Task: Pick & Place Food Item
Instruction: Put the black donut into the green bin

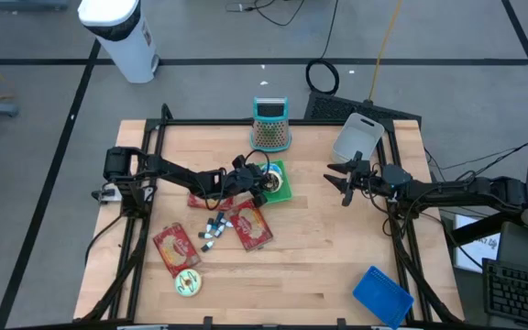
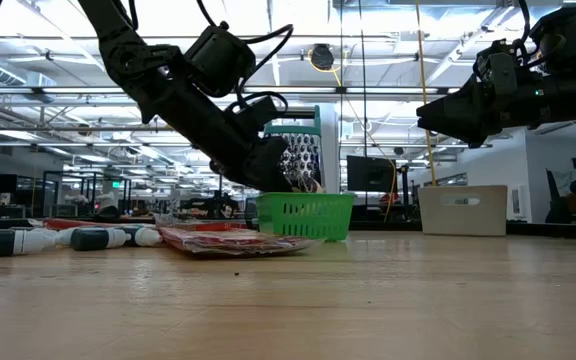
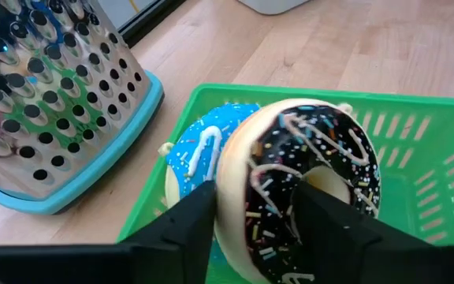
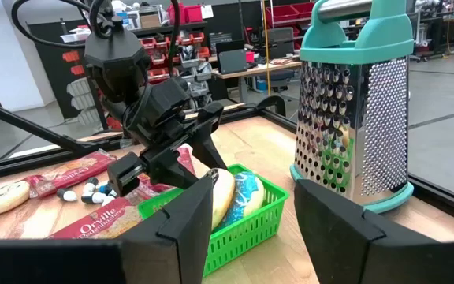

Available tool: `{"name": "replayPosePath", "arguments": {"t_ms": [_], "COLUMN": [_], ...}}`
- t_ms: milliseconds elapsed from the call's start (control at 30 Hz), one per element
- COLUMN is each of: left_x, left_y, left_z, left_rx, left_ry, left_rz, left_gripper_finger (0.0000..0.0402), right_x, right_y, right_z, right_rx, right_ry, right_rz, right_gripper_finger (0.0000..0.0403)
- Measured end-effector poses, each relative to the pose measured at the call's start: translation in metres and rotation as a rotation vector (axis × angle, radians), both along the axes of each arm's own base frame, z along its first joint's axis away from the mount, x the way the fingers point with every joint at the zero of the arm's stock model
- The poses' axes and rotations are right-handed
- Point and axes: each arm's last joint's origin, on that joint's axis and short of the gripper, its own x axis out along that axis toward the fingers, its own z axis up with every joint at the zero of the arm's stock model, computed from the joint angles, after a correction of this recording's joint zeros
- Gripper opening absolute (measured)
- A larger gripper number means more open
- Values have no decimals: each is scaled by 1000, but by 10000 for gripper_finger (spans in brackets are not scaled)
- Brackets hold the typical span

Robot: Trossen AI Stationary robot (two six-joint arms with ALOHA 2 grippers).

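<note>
From above, the left gripper (image 1: 262, 180) reaches over the green basket (image 1: 279, 191), which sits on the table (image 1: 319, 257) just in front of the grater (image 1: 269, 125). The right gripper (image 1: 344, 181) hovers apart to the basket's right, fingers spread and holding nothing. Red popcorn packets (image 1: 253, 227) lie near the middle, with small capsules (image 1: 213, 229) between them and an iced cookie (image 1: 188, 284) nearer the front edge. A blue plastic bin lies at the front right, and a grey container (image 1: 356, 139) stands at the back right. In the low view, the left gripper (image 2: 286, 172) dips to the basket's (image 2: 308, 216) rim, while the right gripper (image 2: 430, 113) hangs high above the table. Packets (image 2: 230, 240) lie flat beside the basket. In the left wrist view, the chocolate donut (image 3: 306, 189) stands on edge in the basket (image 3: 432, 173), leaning against a blue donut (image 3: 199, 154). The left fingers (image 3: 191, 217) flank the chocolate donut; whether they press it I cannot tell. The grater (image 3: 46, 95) stands just beside the basket. In the right wrist view, the left gripper (image 4: 203, 146) is over the basket (image 4: 247, 217), where both donuts (image 4: 231, 193) stand upright, with the grater (image 4: 353, 102) beside.
</note>
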Motion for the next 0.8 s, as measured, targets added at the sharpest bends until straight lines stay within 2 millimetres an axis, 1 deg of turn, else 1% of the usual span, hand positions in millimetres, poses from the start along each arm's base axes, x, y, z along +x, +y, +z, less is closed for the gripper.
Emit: {"name": "replayPosePath", "arguments": {"t_ms": [133, 300, 633, 800], "left_x": [0, -1, -3, -5], "left_y": [0, 0, 7, 7], "left_z": [2, 7, 9, 6], "left_rx": [4, 7, 17, 22], "left_ry": [-2, -20, -14, 30], "left_rz": [-2, -3, 10, 4], "left_gripper_finger": [193, 204, 202, 202], "right_x": [0, 0, 0, 0], "right_y": [0, 0, 0, 0], "right_z": [0, 0, 0, 0], "right_rx": [1, 2, 3, 3], "right_ry": [0, -1, 1, 2], "right_rz": [0, 0, 0, 0], "right_gripper_finger": [171, 171, 171, 171]}}
